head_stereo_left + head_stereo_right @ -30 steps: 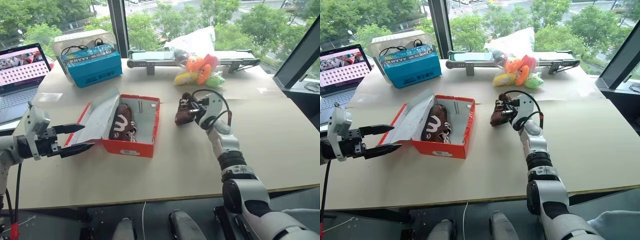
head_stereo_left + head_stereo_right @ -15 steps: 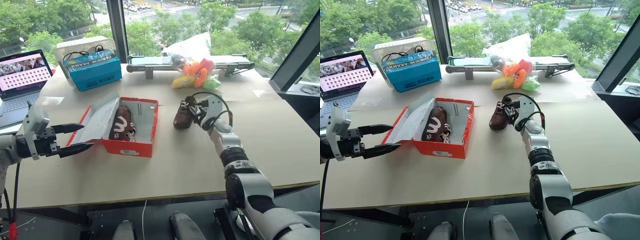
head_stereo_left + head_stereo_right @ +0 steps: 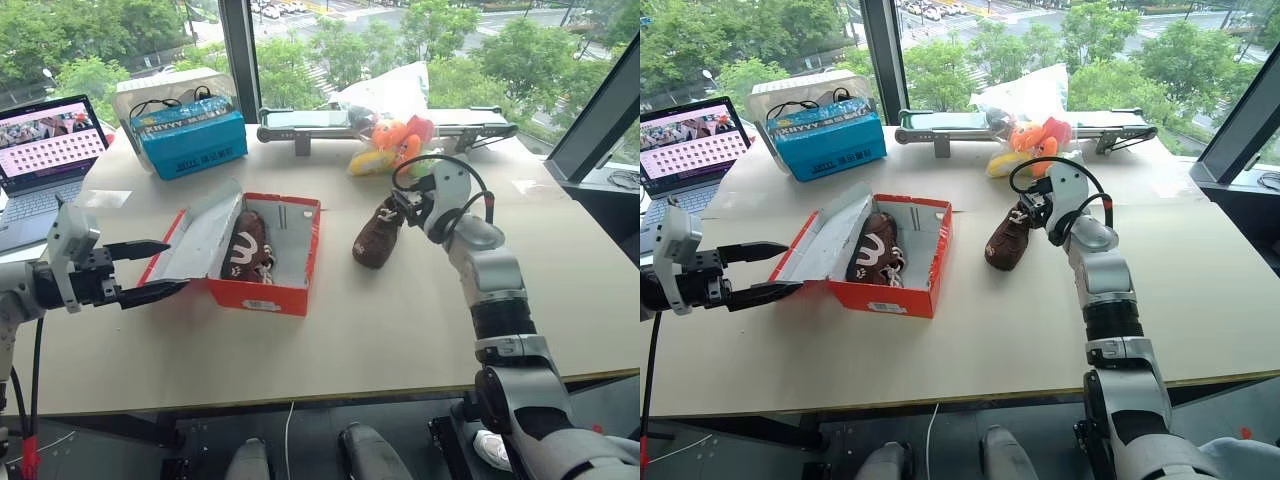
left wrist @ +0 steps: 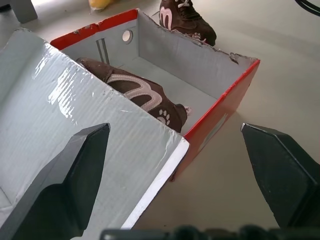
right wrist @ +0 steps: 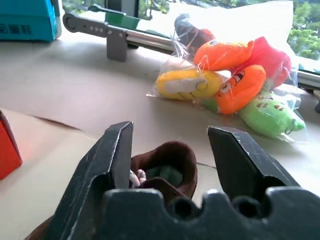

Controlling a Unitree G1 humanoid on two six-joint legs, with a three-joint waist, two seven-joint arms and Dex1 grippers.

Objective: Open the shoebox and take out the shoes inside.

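Left eye view is showing the shoebox (image 3: 262, 258) standing open on the table (image 3: 400, 330), one shoe (image 3: 243, 248) lying inside, the other shoe (image 3: 379, 238) resting out to its right. Half the packing is waiting. Right gripper (image 5: 170, 150), fingers spread, is hovering just above that loose shoe's heel. Left gripper (image 4: 175, 180), fingers wide apart, is straddling the lid's (image 4: 80, 135) edge.

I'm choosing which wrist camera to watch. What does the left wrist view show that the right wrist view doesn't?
Left wrist alone: the open shoebox's grey inside with one shoe in it, between the open left pincer fingers. Right wrist alone: bagged plush toys and a blue box. Both: the other shoe out on the table.
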